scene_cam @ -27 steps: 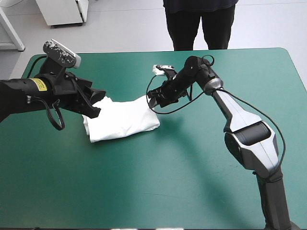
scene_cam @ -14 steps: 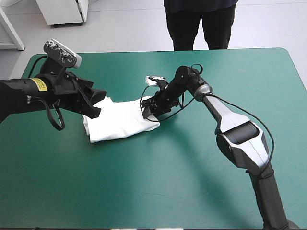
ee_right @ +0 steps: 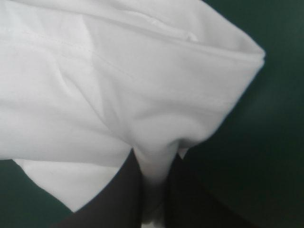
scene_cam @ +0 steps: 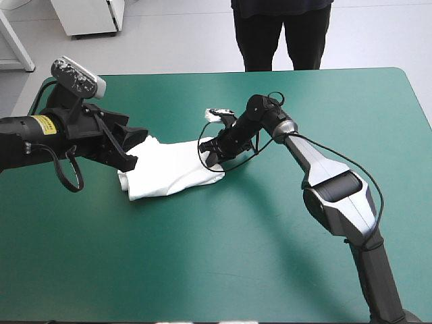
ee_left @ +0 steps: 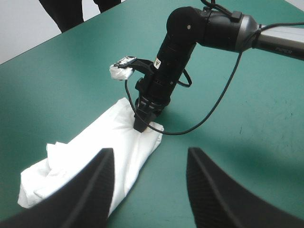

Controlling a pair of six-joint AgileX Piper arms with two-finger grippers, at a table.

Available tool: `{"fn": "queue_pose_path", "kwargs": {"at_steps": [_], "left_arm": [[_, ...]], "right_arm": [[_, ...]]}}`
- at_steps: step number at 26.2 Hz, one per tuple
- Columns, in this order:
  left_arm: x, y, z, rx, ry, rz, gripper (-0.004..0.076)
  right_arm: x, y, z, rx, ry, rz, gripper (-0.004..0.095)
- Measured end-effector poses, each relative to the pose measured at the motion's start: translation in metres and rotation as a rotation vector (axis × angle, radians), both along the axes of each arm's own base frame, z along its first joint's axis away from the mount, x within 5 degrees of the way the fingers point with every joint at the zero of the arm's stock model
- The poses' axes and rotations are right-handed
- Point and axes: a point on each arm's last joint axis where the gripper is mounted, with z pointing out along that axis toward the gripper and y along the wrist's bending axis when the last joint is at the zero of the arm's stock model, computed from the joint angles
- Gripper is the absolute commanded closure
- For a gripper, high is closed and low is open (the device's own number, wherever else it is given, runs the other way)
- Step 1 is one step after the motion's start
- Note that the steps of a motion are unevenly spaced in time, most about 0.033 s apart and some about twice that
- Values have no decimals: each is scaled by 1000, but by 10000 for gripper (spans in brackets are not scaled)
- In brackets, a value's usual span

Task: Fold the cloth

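Observation:
The white T-shirt (scene_cam: pixel 172 169) lies as a folded bundle left of the table's middle, its long side running left to right. My left gripper (scene_cam: pixel 133 147) hovers open at the bundle's left end, nothing between its fingers. The left wrist view shows the T-shirt (ee_left: pixel 104 142) just ahead of my left gripper (ee_left: pixel 149 152), and at the far end my right gripper (ee_left: pixel 141 126) points down into the cloth. My right gripper (scene_cam: pixel 209 158) sits on the bundle's right end. In its own view my right gripper (ee_right: pixel 154 156) is shut on a pinch of the T-shirt (ee_right: pixel 118 80).
The teal-green cover (scene_cam: pixel 223 256) spreads wide between the T-shirt and the table's near edge. My right arm (scene_cam: pixel 317 162) reaches across from the near right corner. The table's left edge lies close behind my left arm.
My right gripper moved down onto the T-shirt's right end and now pinches it. My left arm drew back slightly to the left, still open.

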Motion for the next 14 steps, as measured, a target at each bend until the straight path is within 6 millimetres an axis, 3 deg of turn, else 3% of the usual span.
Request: {"fn": "queue_pose_path", "kwargs": {"at_steps": [5, 8, 10, 14], "left_arm": [[-8, 2, 4, -17, -13, 3, 370], [-13, 3, 6, -27, -22, -1, 370], [-16, 4, 8, -39, -27, -8, 370], [-22, 4, 11, -56, -33, -18, 370]], "right_arm": [[2, -4, 2, -45, -11, -29, 917], [6, -16, 8, -91, -40, -53, 919], [12, -33, 13, -138, -67, -79, 919], [25, -102, 28, -297, -130, -184, 919]]}}
